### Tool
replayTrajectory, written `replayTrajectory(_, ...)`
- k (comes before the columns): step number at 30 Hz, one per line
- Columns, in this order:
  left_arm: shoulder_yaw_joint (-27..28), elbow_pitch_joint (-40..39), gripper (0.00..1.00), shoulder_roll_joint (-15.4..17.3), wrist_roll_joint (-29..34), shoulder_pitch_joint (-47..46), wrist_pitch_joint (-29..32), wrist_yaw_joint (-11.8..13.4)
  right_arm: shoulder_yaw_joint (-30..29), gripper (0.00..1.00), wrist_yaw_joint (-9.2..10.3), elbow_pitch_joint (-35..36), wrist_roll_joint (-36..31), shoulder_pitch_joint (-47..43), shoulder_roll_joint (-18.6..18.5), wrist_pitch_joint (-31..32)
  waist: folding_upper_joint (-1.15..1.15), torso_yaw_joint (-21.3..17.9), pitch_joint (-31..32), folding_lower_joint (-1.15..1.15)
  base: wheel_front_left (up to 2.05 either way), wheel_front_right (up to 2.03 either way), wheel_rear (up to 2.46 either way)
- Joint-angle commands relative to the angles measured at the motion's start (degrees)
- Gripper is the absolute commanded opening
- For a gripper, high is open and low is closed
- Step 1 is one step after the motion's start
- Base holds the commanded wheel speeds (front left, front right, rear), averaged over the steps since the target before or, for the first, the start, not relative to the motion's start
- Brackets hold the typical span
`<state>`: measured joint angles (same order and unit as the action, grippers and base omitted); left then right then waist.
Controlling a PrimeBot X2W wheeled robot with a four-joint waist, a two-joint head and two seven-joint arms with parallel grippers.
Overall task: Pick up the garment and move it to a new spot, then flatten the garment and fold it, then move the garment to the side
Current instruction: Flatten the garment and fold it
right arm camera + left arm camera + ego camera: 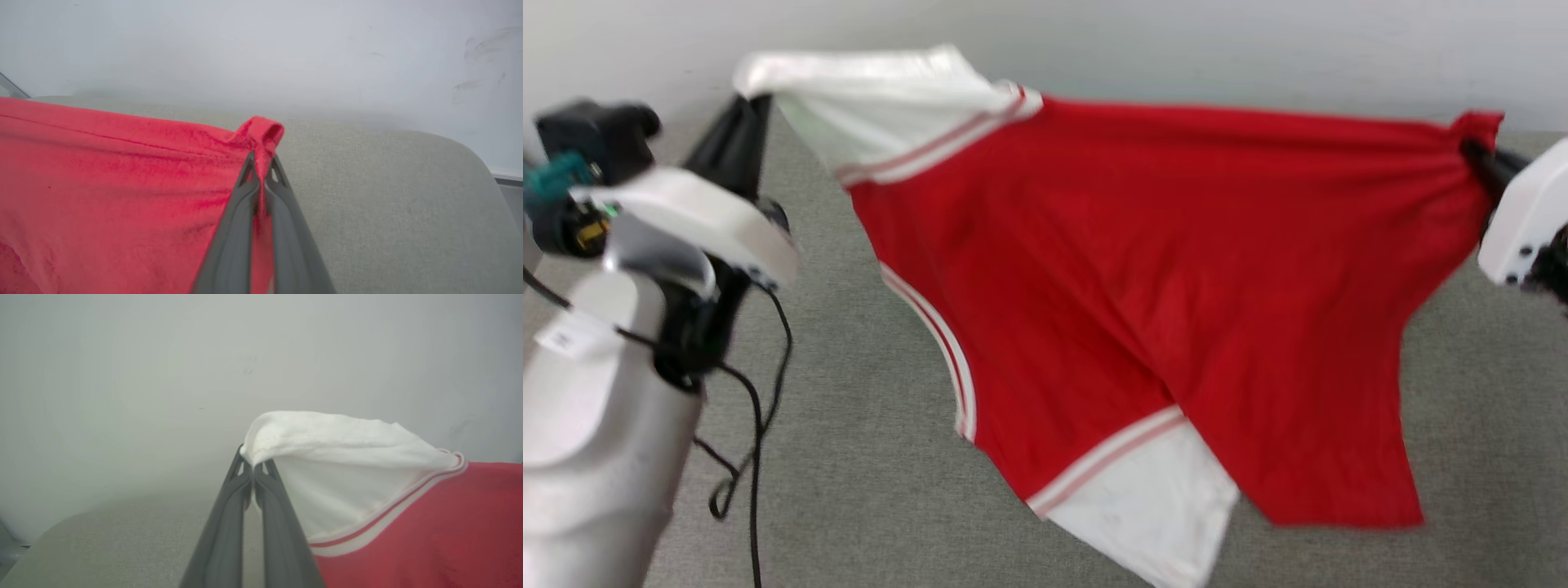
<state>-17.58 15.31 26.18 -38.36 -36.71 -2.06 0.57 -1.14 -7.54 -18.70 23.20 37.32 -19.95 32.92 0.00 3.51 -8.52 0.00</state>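
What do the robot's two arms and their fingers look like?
The left arm is silvery grey with a white wrist cover, loose black cables and a small white label. The right wrist is white. The fingers are long, dark grey, tapering.

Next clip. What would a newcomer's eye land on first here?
The red garment, stretched wide across the head view over the grey surface. The left hand pinches its white sleeve at upper left; the right hand pinches a red corner at far right.
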Motion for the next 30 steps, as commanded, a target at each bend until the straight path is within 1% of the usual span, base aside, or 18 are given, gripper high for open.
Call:
replayTrajectory(1,0.78,1.55,0.0,0.71,0.52,-4.36,0.5,0.0,-0.84,0.0,0.1,-0.86,-1.28,3.52,0.79,-1.32,0.0,-0.68,-0.43,0.0,0.0,0.0,0.0)
replayTrajectory(4,0.86,4.28,0.0,1.24,1.47,-10.89,1.17,-0.32,-1.63,0.0,0.1,-2.24,-3.22,8.7,1.74,-3.12,0.0,-1.37,-1.33,0.0,0.0,0.0,0.0)
replayTrajectory(8,1.24,8.16,0.0,1.84,2.83,-20.29,1.18,-0.32,-3.16,0.0,0.11,-4.17,-5.87,17.11,2.78,-6.08,0.0,-2.05,-4.02,0.0,0.0,0.0,0.0)
replayTrajectory(16,2.84,15.94,0.0,3.11,4.36,-38.06,-0.54,-1.57,-5.95,0.0,0.12,-8.76,-11.17,34.48,4.16,-11.61,0.0,-2.44,-12.28,0.0,0.0,0.0,0.0)
replayTrajectory(19,3.66,18.51,0.0,2.77,3.44,-43.19,-1.27,-2.25,-6.65,0.0,0.13,-11.46,-12.67,40.42,4.16,-13.59,0.0,-2.16,-15.86,0.0,0.0,0.0,0.0)
replayTrajectory(24,3.94,22.03,0.0,2.64,3.23,-48.83,-2.68,-3.57,-6.22,0.0,0.13,-15.35,-14.61,47.36,5.1,-15.69,0.0,-1.4,-22.2,0.0,0.0,0.0,0.0)
replayTrajectory(27,4.16,24.74,0.0,2.17,2.58,-50.19,-3.77,-4.21,-5.56,0.0,0.12,-17.6,-15.43,49.54,5.86,-16.88,0.0,-0.91,-25.0,0.0,0.0,0.0,0.0)
replayTrajectory(30,4.12,27.95,0.0,1.59,1.85,-49.54,-4.71,-5.0,-4.36,0.0,0.12,-20.49,-15.68,50.01,6.56,-17.89,0.0,-0.59,-26.49,0.0,0.0,0.0,0.0)
